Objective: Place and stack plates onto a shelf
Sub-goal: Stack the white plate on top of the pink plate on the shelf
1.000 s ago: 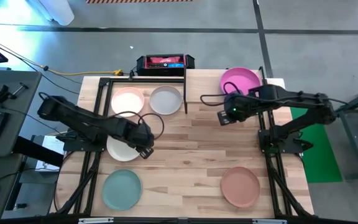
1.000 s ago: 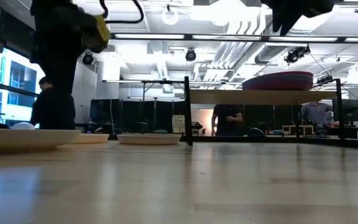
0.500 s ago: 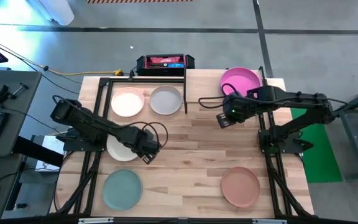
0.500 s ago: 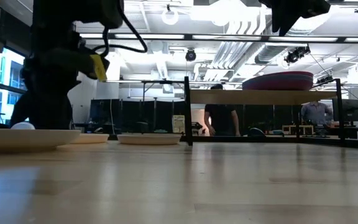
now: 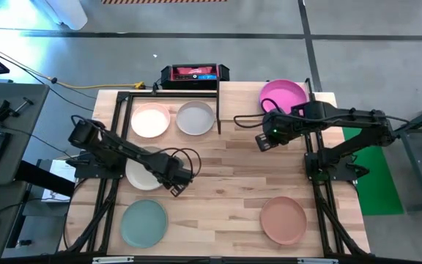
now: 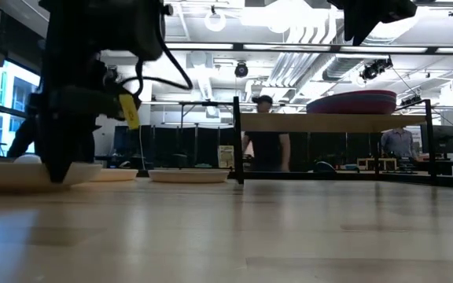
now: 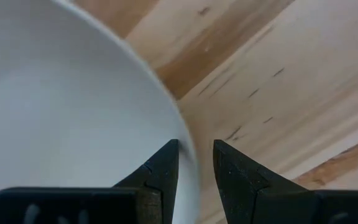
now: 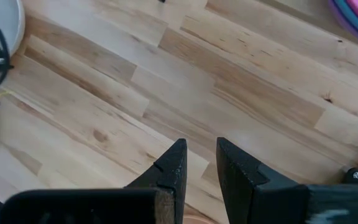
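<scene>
Your left tool (image 5: 176,181) is down at the table (image 5: 226,183), its two dark fingers (image 7: 160,171) set narrowly astride the rim of the round cream plate (image 5: 143,173), one inside, one outside, not clamped. Your right tool (image 5: 264,139) hangs narrow and empty above bare wood, just beside the light-wood shelf (image 5: 321,99) that carries the magenta plate (image 5: 283,94).

No text, brand or number can be read in any view. The red-and-blue label on the black box (image 5: 194,73) at the top centre of the high view is too small to make out — likewise the yellow tag (image 6: 129,111) in the low view's upper left.
</scene>
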